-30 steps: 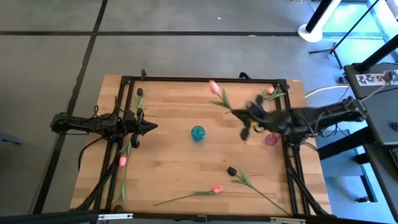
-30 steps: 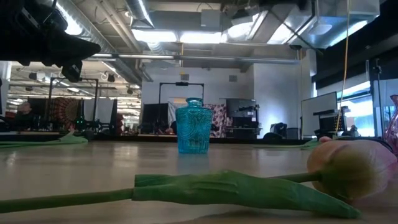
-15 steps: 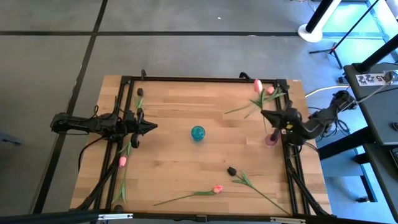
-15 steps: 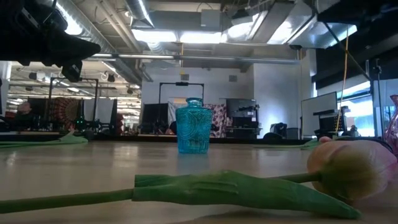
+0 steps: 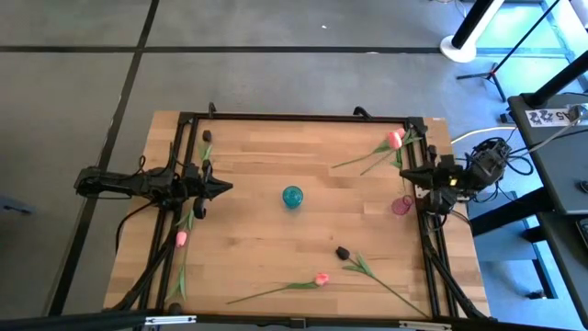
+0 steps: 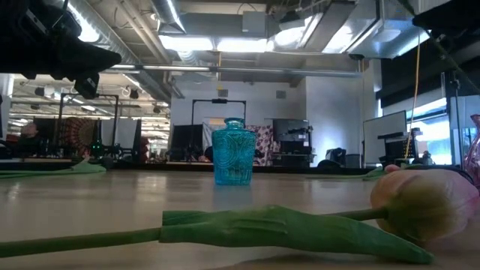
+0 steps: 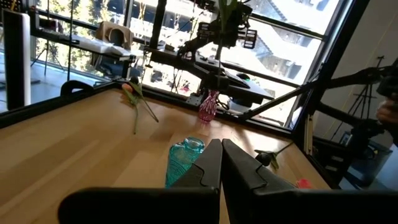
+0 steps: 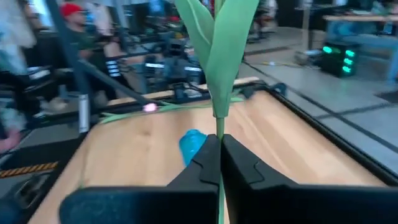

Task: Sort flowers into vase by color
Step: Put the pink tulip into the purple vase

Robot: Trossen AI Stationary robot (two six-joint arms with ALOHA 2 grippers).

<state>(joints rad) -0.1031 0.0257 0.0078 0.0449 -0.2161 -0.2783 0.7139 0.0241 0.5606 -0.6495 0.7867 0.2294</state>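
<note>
My right gripper is shut on a tulip's green stem, which stands upright. It is raised above the table beside the pink vase, and the left wrist view shows it above the vase. The leaves rise above the fingers, and the head is cut off in the right wrist view. Another pink tulip lies flat at the far right corner. The blue vase stands mid-table. My left gripper is shut and empty, left of the blue vase. My right gripper pinches the tulip's thin stem between its two fingers, just below the leaves. The fingers are about level, point toward the table's left, and lie across the stem. The tulip stands upright, lifted clear of the table.
A black-headed tulip and a pink one lie near the front edge. More tulips lie along the left side, one with a pink head and one with a black head. A black frame borders the table.
My right gripper has drawn back from right of mid-table toward the right edge, carrying the pink tulip. It now stands by the pink vase. The tulip has swung from slanting over the table to upright.
</note>
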